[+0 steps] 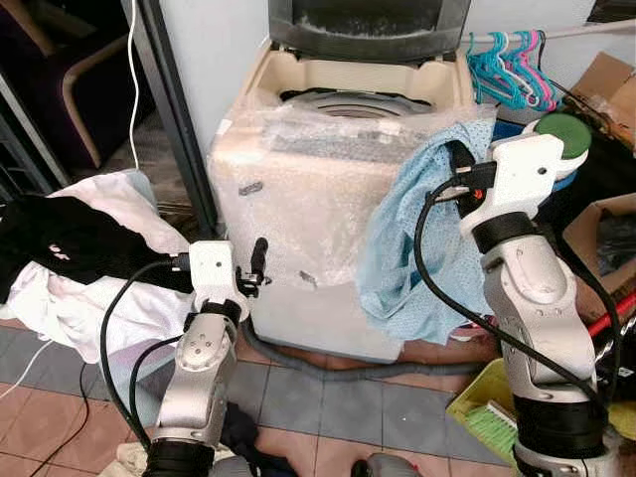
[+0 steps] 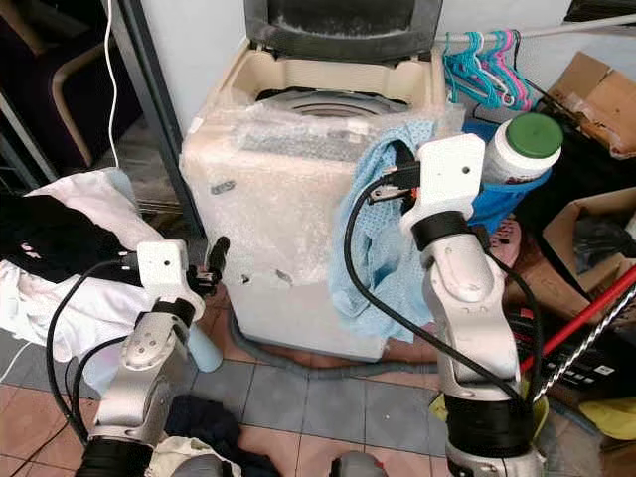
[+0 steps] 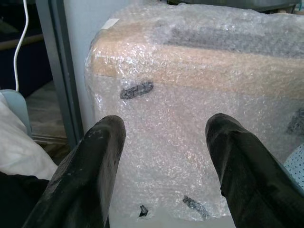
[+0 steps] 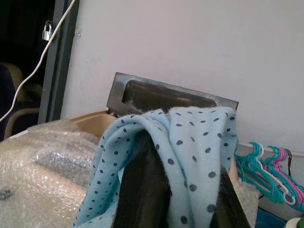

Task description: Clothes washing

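The right gripper (image 4: 178,190) is raised at the front right corner of the washing machine (image 1: 318,199), its 2 black fingers closed on a light blue cloth (image 1: 422,238) with small dark dots. The cloth drapes over the fingers and hangs in loose folds down the machine's front. The washing machine is a cream top-loader wrapped in bubble wrap, its dark lid (image 1: 368,25) standing open at the back. The left gripper (image 3: 164,161) is held low in front of the machine, its 2 fingers spread apart and holding nothing. A pile of white and black clothes (image 1: 70,258) lies to the robot's left. Turquoise and pink hangers (image 1: 512,65) hang beyond the machine on the right.
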